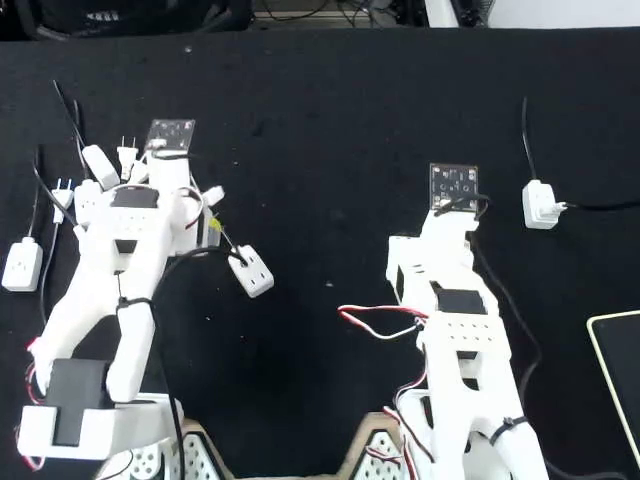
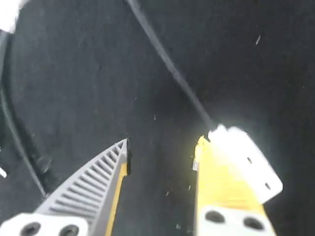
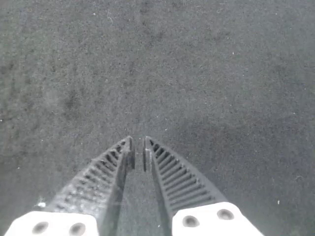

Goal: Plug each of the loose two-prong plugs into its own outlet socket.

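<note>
Left arm is sitting over the left half of the table (image 1: 330, 110). Its left fingers (image 2: 101, 179) are hanging fairly wide apart with nothing in between, just black cloth. One socket (image 2: 246, 160) is lying right against the outside of the yellow-taped finger, cord running away from it toward the top of the wrist frame. In the high view the same socket is sitting just left of centre, right of the arm. A second socket (image 1: 22, 264) is lying at the far left edge.

Two loose plugs are lying in the upper left, both unplugged. The plug (image 1: 127, 156) up by the arm's tip is pointing its prongs toward the top, and the blue-prong plug (image 1: 62, 192) is sitting further left.

Right arm is sitting centre-right. The right fingers (image 3: 106, 184) are pinching nearly together, only a sliver between the tips, holding nothing. A white block (image 1: 540, 205) with cords is sitting right of it. Can't tell what's plugged in there.
</note>
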